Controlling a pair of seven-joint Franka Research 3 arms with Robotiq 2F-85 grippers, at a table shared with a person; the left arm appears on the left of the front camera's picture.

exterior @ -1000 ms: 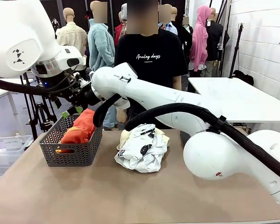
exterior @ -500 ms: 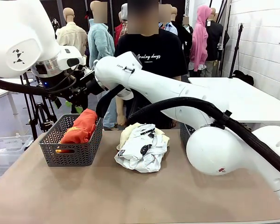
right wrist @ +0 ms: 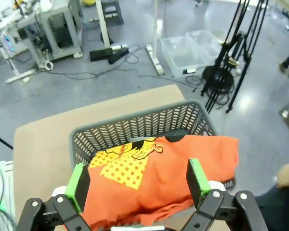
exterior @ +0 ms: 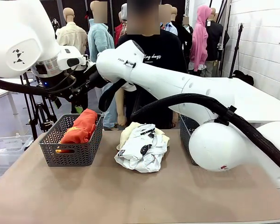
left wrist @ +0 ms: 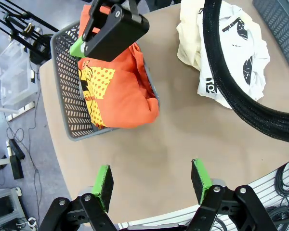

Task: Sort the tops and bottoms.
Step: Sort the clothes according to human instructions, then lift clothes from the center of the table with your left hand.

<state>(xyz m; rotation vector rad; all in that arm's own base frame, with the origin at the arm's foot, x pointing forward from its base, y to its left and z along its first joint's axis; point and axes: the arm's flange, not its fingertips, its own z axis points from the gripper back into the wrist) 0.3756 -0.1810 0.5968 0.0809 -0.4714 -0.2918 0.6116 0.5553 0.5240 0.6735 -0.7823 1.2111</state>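
Over the grey basket (exterior: 72,156) at the table's left, the right gripper (right wrist: 138,182) has risen clear since a second ago. Its jaws have spread to full width and carry nothing. Inside the basket lies the orange-red garment (exterior: 79,128), heaped above the rim and touching neither pad.

Reading: drop-off done; this piece counts as sorted.

High above the near part of the table (exterior: 130,196) hangs the left gripper (left wrist: 152,183), jaws wide, nothing between them.

At mid-table sits the white garment with black print (exterior: 142,149), bunched on top of the pale yellow garment (exterior: 126,135); both look unsorted.

At the right stands a second basket (exterior: 186,128), half hidden behind the right arm; contents cannot be told.
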